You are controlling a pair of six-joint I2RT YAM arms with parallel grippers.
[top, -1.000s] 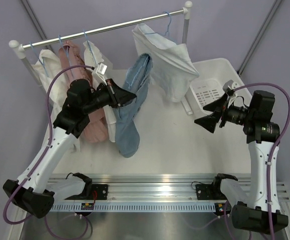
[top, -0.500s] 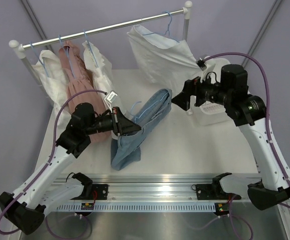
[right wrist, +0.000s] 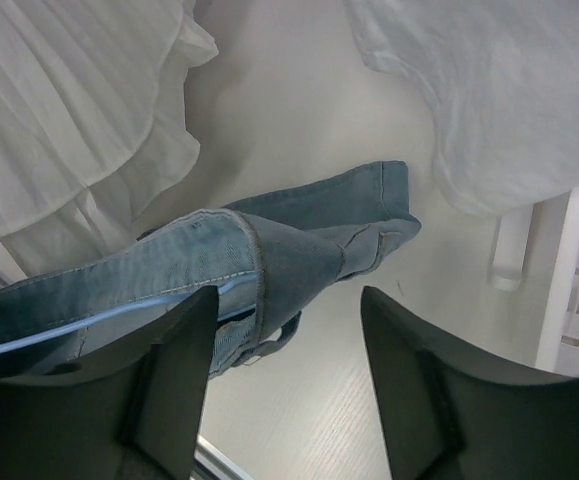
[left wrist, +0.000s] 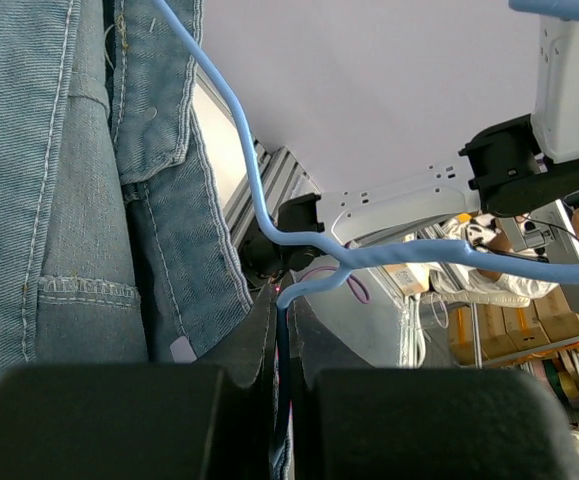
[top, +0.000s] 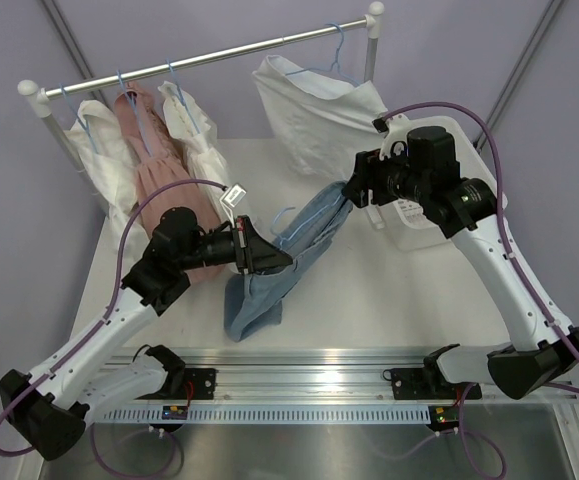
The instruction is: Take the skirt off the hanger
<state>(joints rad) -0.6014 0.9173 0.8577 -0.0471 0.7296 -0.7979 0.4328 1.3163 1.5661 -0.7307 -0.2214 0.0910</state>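
Top view: the denim skirt [top: 304, 235] stretched over the worktop [top: 369, 300] between both arms. The left pincer [top: 277, 260] sat low and the right pincer [top: 354, 190] reached down to its upper end.

Left wrist: the jaws were pinched narrow on the blue hanger [left wrist: 419, 253].

Right wrist: the jaws stood wide, with the skirt's edge just ahead. The step looked like separation, and the next move probably called for closing on the denim and drawing it off.

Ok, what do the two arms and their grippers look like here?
Left arm and right arm: white links, black joint housings, a purple cable looping along each. Left gripper and right gripper are matte black with broad, tapering fingers.
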